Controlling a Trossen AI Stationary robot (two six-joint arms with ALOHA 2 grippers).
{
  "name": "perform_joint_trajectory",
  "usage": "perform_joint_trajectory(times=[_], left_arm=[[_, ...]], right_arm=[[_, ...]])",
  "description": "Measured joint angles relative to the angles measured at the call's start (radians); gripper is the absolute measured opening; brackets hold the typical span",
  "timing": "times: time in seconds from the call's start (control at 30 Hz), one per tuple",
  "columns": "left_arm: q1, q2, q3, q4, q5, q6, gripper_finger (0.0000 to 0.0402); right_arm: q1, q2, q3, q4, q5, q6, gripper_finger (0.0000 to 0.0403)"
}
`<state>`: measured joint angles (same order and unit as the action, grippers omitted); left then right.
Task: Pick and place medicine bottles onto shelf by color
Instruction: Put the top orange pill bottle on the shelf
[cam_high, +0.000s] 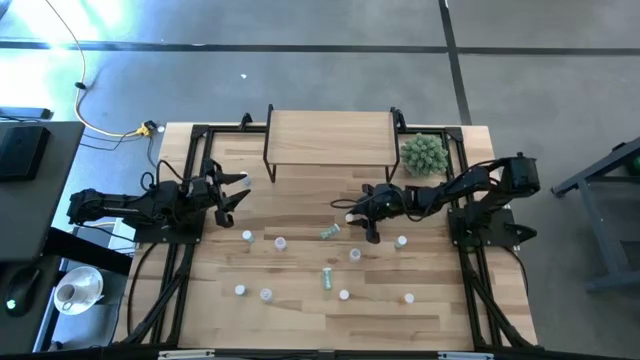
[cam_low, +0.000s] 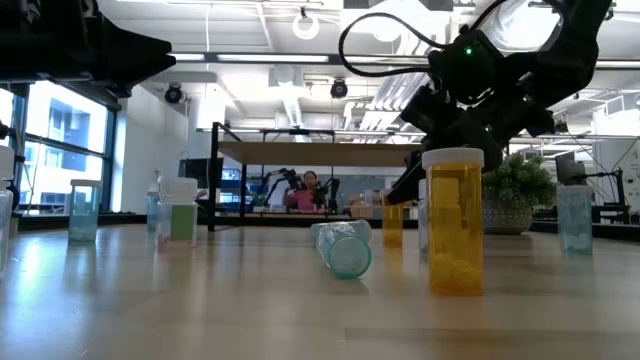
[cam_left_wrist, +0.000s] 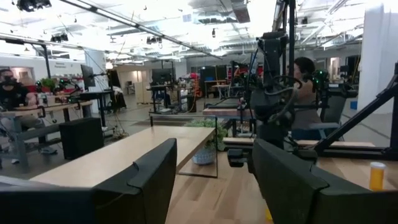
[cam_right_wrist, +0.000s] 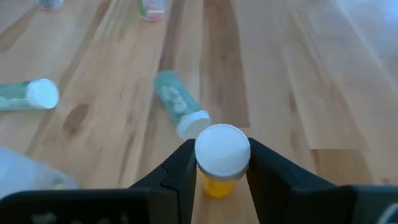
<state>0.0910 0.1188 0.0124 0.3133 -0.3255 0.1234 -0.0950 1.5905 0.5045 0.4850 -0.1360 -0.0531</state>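
Observation:
My right gripper (cam_high: 356, 213) is shut on a small orange bottle with a white cap (cam_right_wrist: 222, 151) at the table's middle, in front of the shelf (cam_high: 330, 138). The shelf is a light-wood board on black legs at the far edge. Several other tiny white-capped bottles stand on the table nearer the front, such as one bottle (cam_high: 281, 242) and another (cam_high: 344, 295). Two greenish ones lie on their sides, one (cam_high: 330, 231) by the gripper and one (cam_high: 327, 278) nearer the front. My left gripper (cam_high: 238, 190) hangs open and empty at the left (cam_left_wrist: 214, 180). My right gripper pinches the orange bottle at its white cap (cam_right_wrist: 211, 155), one finger (cam_right_wrist: 181, 167) on each side. The fingers come slanting down from the table's right side. The bottle stays upright, its orange body (cam_right_wrist: 216, 185) below the cap. I cannot tell whether its base is on the table.
A spiky green plant ball (cam_high: 423, 153) sits at the shelf's right end. A large orange bottle (cam_low: 455, 222) stands close to the low camera. A lying bluish bottle (cam_right_wrist: 177, 106) is just beyond my right gripper's fingers. A person sits in the room beyond (cam_low: 303, 192).

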Motion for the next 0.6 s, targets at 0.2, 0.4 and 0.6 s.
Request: perform_joint_trajectory(times=[0.2,0.4,0.6], left_arm=[[0.000,0.000,0.000,-0.034,0.000,-0.074,0.0200],[0.000,0.000,0.000,-0.081,0.000,-0.129,0.0200],[0.000,0.000,0.000,-0.104,0.000,-0.185,0.0200]], right_arm=[[-0.030,-0.057,0.000,-0.006,-0.049,-0.012,0.0105],[-0.053,-0.210,-0.001,-0.039,-0.045,-0.041,0.0104],[-0.094,-0.417,-0.001,-0.040,-0.013,-0.097,0.0104]])
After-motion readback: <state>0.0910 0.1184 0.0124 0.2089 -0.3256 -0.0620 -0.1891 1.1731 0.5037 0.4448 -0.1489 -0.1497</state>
